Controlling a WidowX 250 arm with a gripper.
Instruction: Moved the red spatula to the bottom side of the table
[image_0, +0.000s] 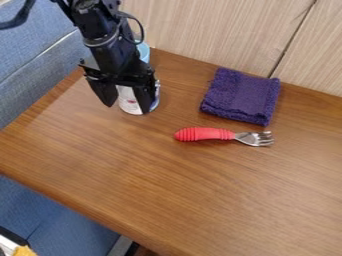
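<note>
Red-handled fork (206, 134) lies mid-frame on wooden surface (180, 190); its move to the bottom appears undone. Upper left, gripper (127, 109) hangs, fingers spread and empty.

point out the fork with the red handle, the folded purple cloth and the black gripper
red-handled metal fork (204, 134): camera view, on its ribbed red handle
folded purple cloth (241, 96): camera view, on the middle of its top
black gripper (127, 104): camera view, midway between its fingertips

Brown wooden table (167, 185), red-handled fork (206, 134), folded purple cloth (242, 96), white can (127, 101), partly hidden light-blue item (144, 51)
</note>
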